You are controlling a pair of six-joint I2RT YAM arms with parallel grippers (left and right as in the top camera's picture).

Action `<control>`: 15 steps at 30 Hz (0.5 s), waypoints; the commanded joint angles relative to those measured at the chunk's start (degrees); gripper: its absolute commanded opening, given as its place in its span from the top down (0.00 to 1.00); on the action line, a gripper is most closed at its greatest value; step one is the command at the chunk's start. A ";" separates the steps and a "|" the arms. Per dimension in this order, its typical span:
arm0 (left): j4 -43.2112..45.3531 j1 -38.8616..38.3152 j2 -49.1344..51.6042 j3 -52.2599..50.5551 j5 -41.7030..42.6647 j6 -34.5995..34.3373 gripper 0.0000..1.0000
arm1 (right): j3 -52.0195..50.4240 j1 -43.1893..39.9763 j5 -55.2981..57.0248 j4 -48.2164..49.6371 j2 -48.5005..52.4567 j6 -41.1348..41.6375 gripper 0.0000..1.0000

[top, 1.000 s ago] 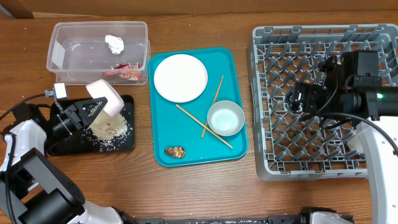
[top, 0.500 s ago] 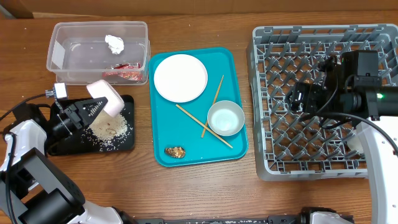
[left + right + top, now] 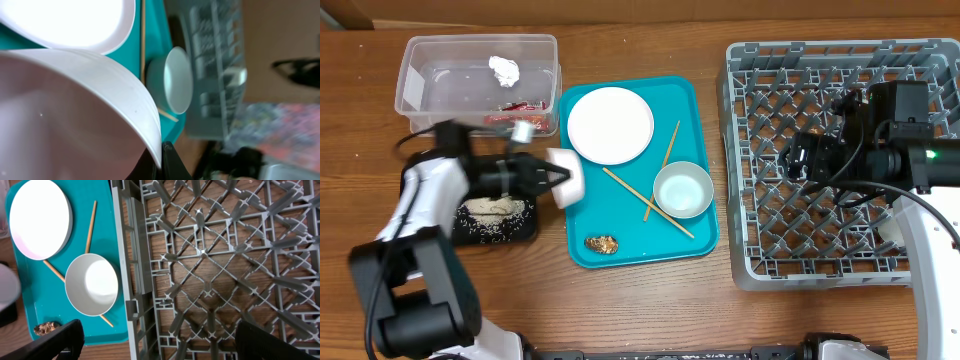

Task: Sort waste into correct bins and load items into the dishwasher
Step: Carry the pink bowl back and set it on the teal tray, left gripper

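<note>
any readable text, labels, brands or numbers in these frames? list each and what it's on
None can be read in any view.
White sticker on the clear tub: too small to read, if it carries text at all.
Red wrapper inside the tub: print too small and blurred.

One white bowl (image 3: 566,177), one pale blue bowl (image 3: 682,189), two chopsticks (image 3: 670,148), one plate (image 3: 610,124).

A brown wooden desk (image 3: 650,310) is seen from overhead. Four things are carried directly on it: a clear plastic tub (image 3: 480,40) at the upper left, a black tray (image 3: 528,228) just below it, a teal tray (image 3: 620,215) in the centre, and a grey dish rack (image 3: 820,276) at the right.
</note>
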 commanded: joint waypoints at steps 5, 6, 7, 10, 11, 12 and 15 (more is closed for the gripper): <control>3.67 -18.73 -1.40 2.91 -29.31 -10.69 0.96 | 1.05 0.15 0.20 0.15 -0.35 -0.20 0.02; 4.17 -20.57 -1.40 2.91 -31.85 -11.56 0.96 | 1.05 0.15 0.20 0.15 -0.35 -0.20 0.02; 4.72 -22.73 -1.40 2.91 -34.88 -12.85 0.96 | 1.05 0.15 0.20 0.15 -0.35 -0.22 0.02; 5.92 -28.44 -1.33 2.91 -42.69 -15.63 0.96 | 1.05 0.15 0.22 0.15 -0.35 -0.22 0.02; 6.08 -29.99 -1.29 2.91 -44.39 -15.82 0.96 | 1.05 0.15 0.20 0.15 -0.35 -0.20 0.02; 6.12 -31.41 -1.29 2.91 -45.64 -15.87 0.96 | 1.05 0.15 0.20 0.15 -0.35 -0.20 0.02; 6.05 -34.64 -1.25 2.89 -48.70 -16.20 0.96 | 1.05 0.15 0.20 0.15 -0.35 -0.20 0.02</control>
